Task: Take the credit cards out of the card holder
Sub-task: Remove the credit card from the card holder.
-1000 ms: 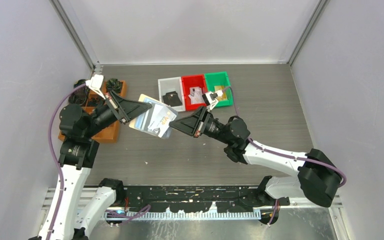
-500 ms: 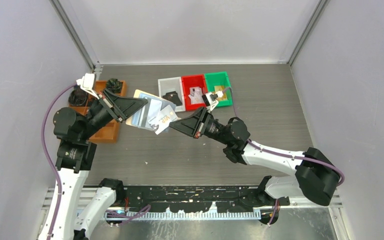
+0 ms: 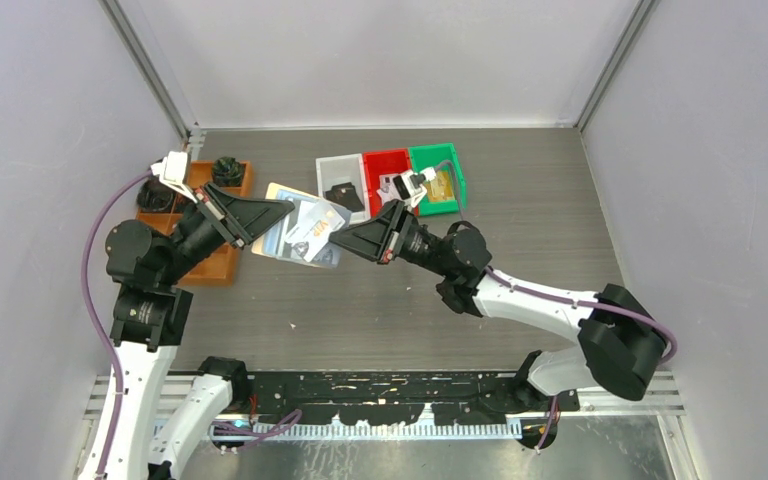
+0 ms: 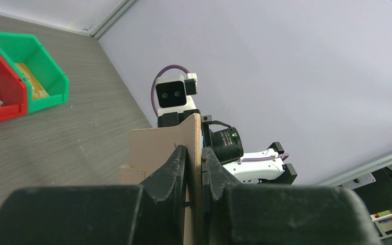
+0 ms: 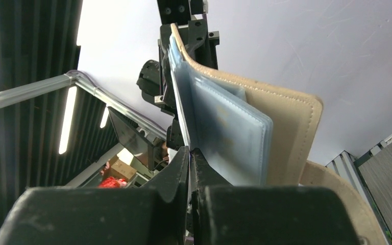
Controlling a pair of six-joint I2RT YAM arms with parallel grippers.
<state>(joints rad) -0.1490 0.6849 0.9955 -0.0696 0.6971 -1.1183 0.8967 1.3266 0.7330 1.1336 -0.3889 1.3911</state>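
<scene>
I see the grey wood-grain table (image 3: 520,290) with a row of three small plastic bins (image 3: 387,155), grey, red and green, at its far side. Above it, between the arms, hangs the open tan leather-like card holder (image 3: 280,191). The left gripper (image 3: 287,206) is clamped on its tan cover, the right gripper (image 3: 336,240) is pinched on a white card, and pale credit cards (image 3: 311,231) show inside
</scene>
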